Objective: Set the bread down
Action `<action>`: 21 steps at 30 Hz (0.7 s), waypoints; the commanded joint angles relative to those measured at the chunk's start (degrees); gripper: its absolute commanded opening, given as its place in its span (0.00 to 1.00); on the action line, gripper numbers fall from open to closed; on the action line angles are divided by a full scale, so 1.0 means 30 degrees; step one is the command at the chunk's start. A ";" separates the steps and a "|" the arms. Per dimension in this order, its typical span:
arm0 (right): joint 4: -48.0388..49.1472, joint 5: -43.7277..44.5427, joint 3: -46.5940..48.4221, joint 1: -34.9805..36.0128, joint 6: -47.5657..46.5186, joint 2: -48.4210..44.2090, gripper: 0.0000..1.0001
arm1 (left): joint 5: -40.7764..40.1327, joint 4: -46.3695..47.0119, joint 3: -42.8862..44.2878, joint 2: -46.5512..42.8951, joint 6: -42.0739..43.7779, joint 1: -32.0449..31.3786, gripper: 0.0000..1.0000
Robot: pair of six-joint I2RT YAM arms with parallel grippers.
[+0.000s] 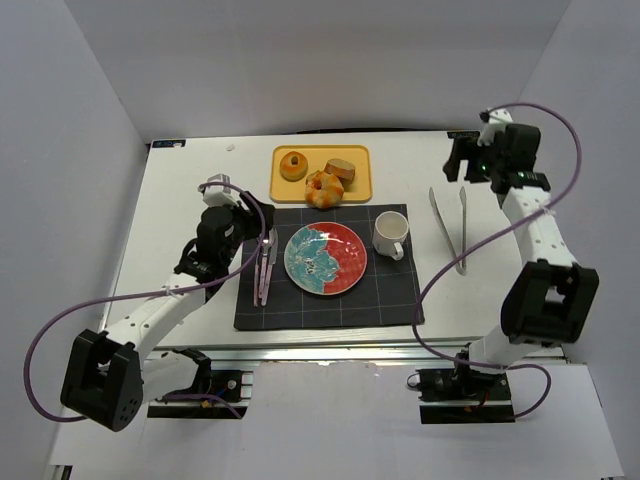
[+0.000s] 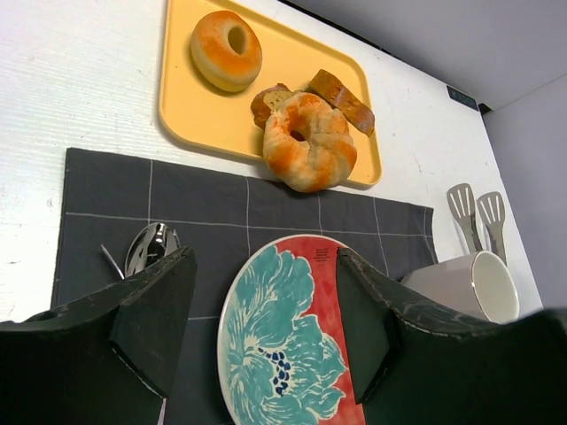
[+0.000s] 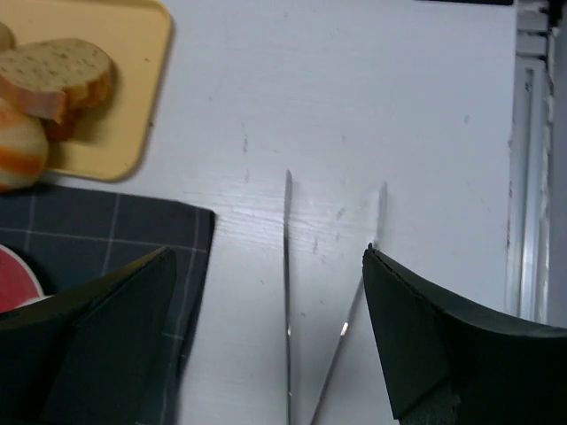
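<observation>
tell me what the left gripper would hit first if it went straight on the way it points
Probably the back wall; it would pass above the things on the table. Depth is unclear.

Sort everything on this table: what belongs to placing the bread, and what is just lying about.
Job: two tan brown-crusted loaf slices; golden glazed knotted roll; round orange bun with dark centre; yellow tray holding them; probably the red-and-teal floral plate.
Lying about: white cup; metal tongs; steel cutlery; dark gridded placemat.
</observation>
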 commanded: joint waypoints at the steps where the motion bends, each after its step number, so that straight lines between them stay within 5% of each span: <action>1: 0.2499 -0.0005 -0.3510 -0.0902 -0.1402 -0.2976 0.89 | 0.0382 0.0398 0.0721 0.0095 0.0252 0.0022 0.74; 7: 0.1544 -0.4724 -0.6855 -0.2984 -0.6034 -0.5096 0.90 | 0.0705 0.1014 0.0691 0.0535 -0.0129 0.0022 0.74; 10: -0.0009 -0.4254 -0.7443 -0.3569 -0.6567 -0.4308 0.75 | 0.0705 0.0810 0.0837 0.0594 -0.0012 0.0022 0.71; 11: -0.0277 -0.4255 -0.7821 -0.3803 -0.6451 -0.4130 0.52 | 0.0705 0.0635 0.0867 0.0594 0.0075 0.0022 0.69; 13: -0.0659 -0.3117 -0.8233 -0.3952 -0.6362 -0.3633 0.32 | 0.0763 0.0488 0.0955 0.0623 0.0192 0.0022 0.36; 15: -0.0837 -0.2065 -0.8817 -0.3923 -0.6362 -0.3455 0.33 | 0.0618 0.0254 0.0926 0.0594 0.0135 0.0022 0.05; 16: -0.0982 -0.1942 -0.8879 -0.3952 -0.6449 -0.3310 0.39 | 0.0559 0.0368 0.0665 0.0536 0.0047 0.0022 0.01; 18: -0.1130 -0.1416 -0.8821 -0.3952 -0.6537 -0.3162 0.89 | 0.0646 0.0779 0.0341 0.0418 -0.0187 0.0022 0.10; 19: -0.1043 -0.1094 -0.8821 -0.3894 -0.6509 -0.3046 0.89 | 0.0559 0.0780 0.0282 0.0418 -0.0246 0.0022 0.23; 20: -0.0781 -0.0627 -0.8879 -0.3835 -0.6363 -0.2928 0.89 | 0.0384 0.0722 0.0165 0.0418 -0.0391 0.0022 0.50; 21: -0.0256 0.0277 -0.8908 -0.3632 -0.6275 -0.2753 0.89 | 0.0325 0.0663 0.0135 0.0418 -0.0422 0.0022 0.59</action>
